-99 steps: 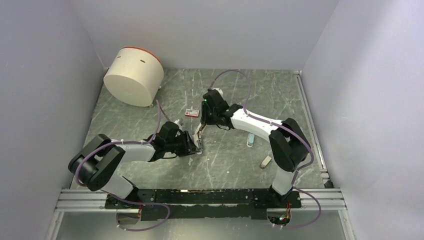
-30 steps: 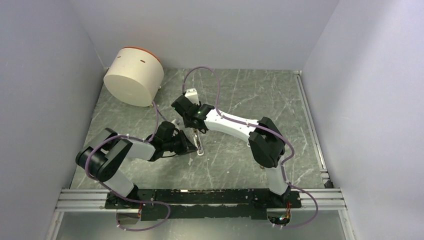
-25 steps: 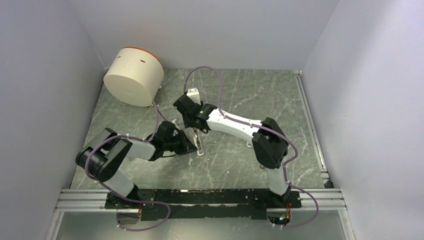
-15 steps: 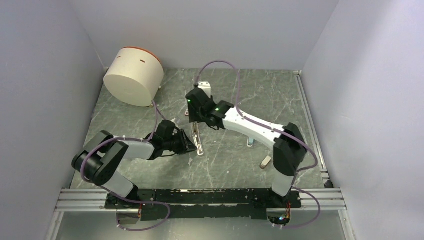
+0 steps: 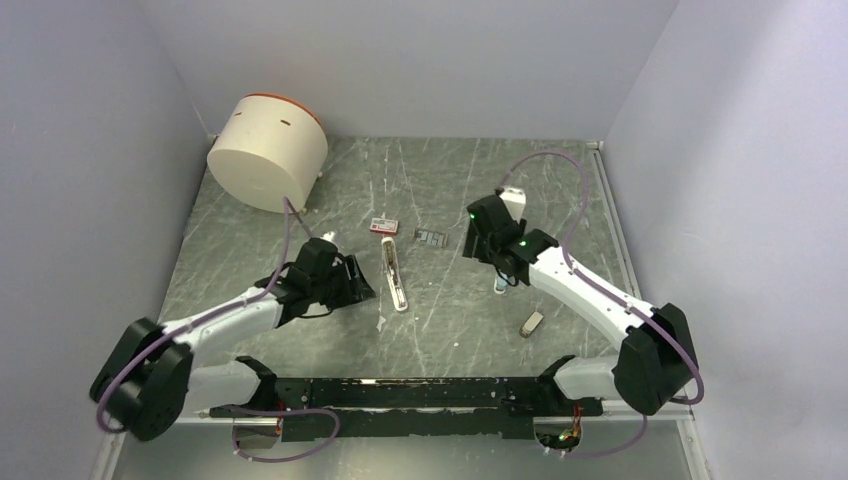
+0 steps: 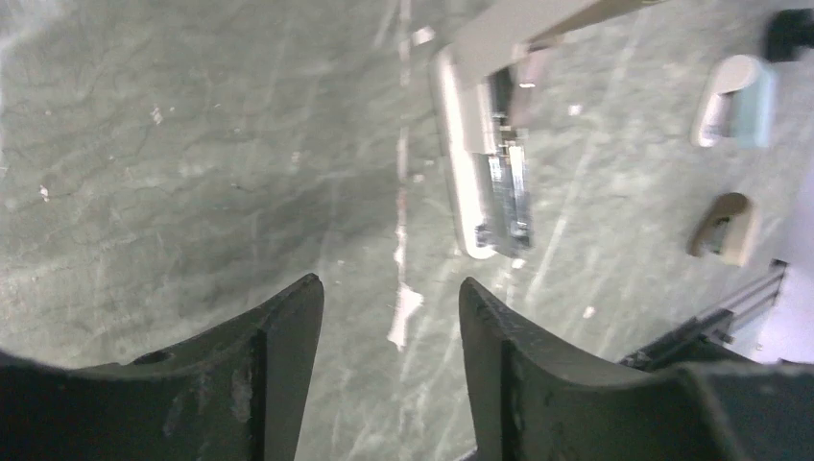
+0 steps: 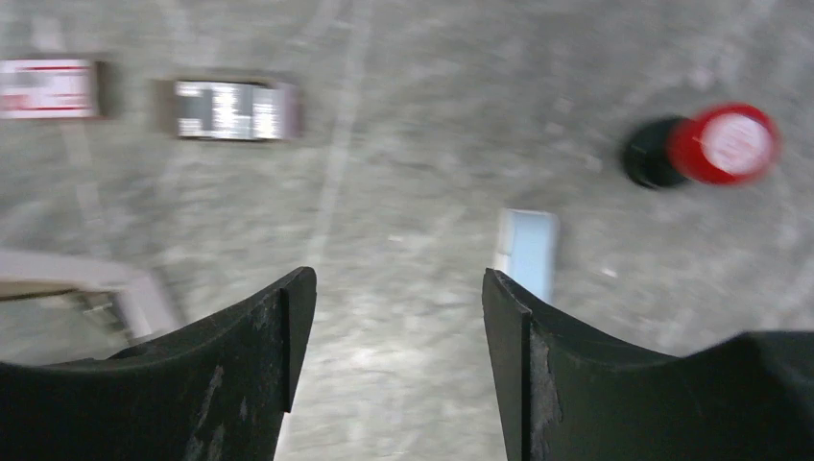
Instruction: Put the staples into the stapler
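The grey-green marbled worktop [image 5: 450, 320] carries everything here. A big cream drum [image 5: 267, 152] with an orange rim stands in its far left corner. The left arm [image 5: 225, 318] reaches in low from the near left, and the right arm [image 5: 585, 290] bends in from the near right toward the middle. The left hand [image 6: 389, 298] hovers over bare worktop with its fingers apart and nothing between them. The right hand [image 7: 398, 283] is likewise spread wide and empty, held above the surface right of centre. The stapler [image 5: 395, 272] lies near the middle of the worktop, its length running near to far, just right of the left hand. The left wrist view shows a metal channel exposed at its near end. The staples [image 5: 384, 226], a small red box with a white panel, lie flat just beyond the stapler's far end. A dark strip [image 5: 431, 238] lies a little to the right of the box. A pale blue piece [image 5: 500, 285] rests beside the right arm, and a beige piece [image 5: 532, 323] lies nearer. A red-capped thing [image 7: 725, 144] shows, blurred, in the right wrist view.
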